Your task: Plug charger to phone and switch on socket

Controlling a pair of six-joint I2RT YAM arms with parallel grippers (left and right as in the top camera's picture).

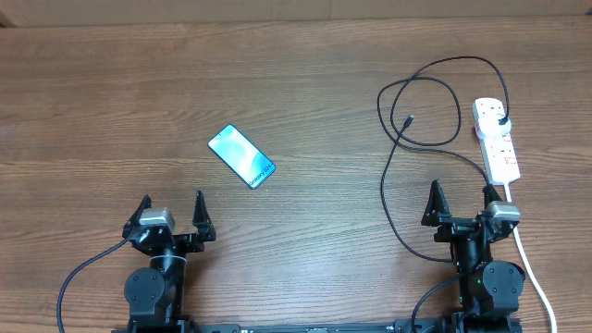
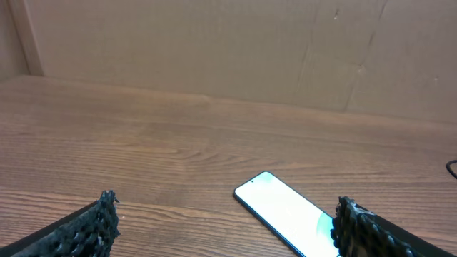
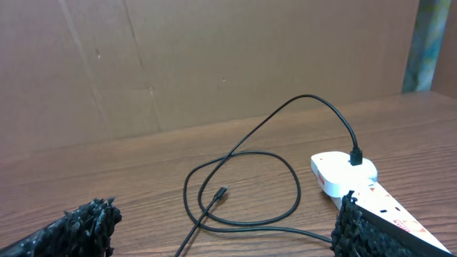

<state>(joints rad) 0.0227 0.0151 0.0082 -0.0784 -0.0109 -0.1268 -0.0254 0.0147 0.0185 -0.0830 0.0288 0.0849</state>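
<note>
The phone (image 1: pixel 241 155) lies flat on the wooden table, screen lit blue-teal, ahead and right of my left gripper (image 1: pixel 172 214); it also shows in the left wrist view (image 2: pixel 285 210). The left gripper (image 2: pixel 225 221) is open and empty. The white socket strip (image 1: pixel 497 139) lies at the far right, with the white charger in its far outlet and the cable's black plug (image 1: pixel 500 121) in the charger. The black charger cable (image 1: pixel 435 102) loops left of the strip; its connector tip (image 1: pixel 409 119) lies loose on the table, as the right wrist view (image 3: pixel 223 191) shows. My right gripper (image 1: pixel 461 203) is open and empty, just short of the strip (image 3: pixel 343 171).
The strip's thick white cord (image 1: pixel 532 264) runs down the right side past my right arm. The black cable trails toward the front edge (image 1: pixel 393 213) left of the right gripper. A brown cardboard wall (image 2: pixel 214 50) stands behind the table.
</note>
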